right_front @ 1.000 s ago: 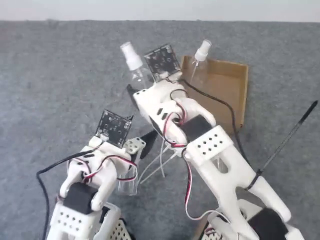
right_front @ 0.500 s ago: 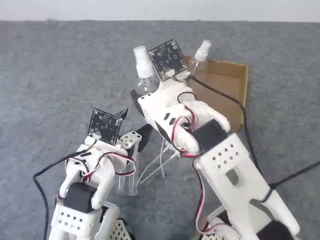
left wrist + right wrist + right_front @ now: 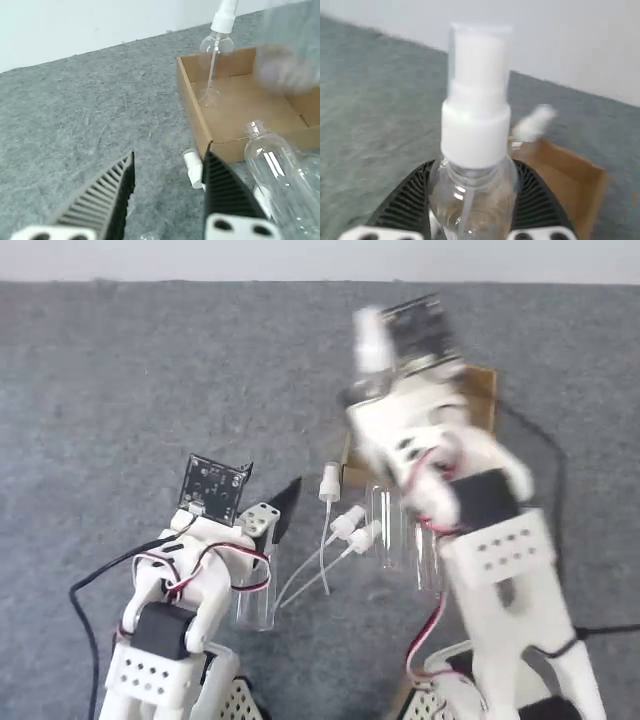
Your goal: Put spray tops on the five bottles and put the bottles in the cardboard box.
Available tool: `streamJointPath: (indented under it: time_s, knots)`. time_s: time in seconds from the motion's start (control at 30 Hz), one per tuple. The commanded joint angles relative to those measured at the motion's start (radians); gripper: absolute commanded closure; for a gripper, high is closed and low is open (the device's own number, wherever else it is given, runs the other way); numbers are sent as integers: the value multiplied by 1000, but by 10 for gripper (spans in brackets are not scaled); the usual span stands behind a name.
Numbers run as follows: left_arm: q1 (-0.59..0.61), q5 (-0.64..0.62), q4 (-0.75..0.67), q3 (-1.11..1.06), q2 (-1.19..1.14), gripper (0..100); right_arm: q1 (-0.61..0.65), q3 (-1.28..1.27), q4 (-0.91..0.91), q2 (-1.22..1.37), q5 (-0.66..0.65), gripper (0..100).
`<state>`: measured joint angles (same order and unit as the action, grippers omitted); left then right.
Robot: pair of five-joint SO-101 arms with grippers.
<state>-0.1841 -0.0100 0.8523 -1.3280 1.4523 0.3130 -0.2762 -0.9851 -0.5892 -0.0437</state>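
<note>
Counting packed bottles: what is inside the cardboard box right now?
One capped bottle stands inside the cardboard box, near a corner. The visible floor beside it is bare. The held bottle in the right pincer covers the rest.

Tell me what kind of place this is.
Likely a robot test bench: the left arm and right arm with bare wiring stand on a grey felt table, a plain white wall behind, a cardboard box nearby.

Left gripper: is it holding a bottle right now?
No, the left gripper stands open over the grey carpet with nothing clamped in it.
</note>
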Motion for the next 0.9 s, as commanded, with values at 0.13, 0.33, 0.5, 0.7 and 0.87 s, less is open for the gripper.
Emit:
streamJointPath:
  time_s: [0.13, 0.33, 0.5, 0.7, 0.87]
  knots:
    - [5, -14, -29, 4, 15, 850, -240, -21, 154, 59, -54, 993]
    - [5, -15, -87, -41, 15, 851, -308, -118, 443, 217, -51, 993]
    - [5, -11, -126, -68, 15, 851, -320, -118, 618, 361, -49, 993]
    - [5, -11, -126, -70, 15, 852, -315, -117, 869, 532, -52, 993]
    - [5, -11, -126, -70, 15, 852, -315, -117, 969, 648, -51, 993]
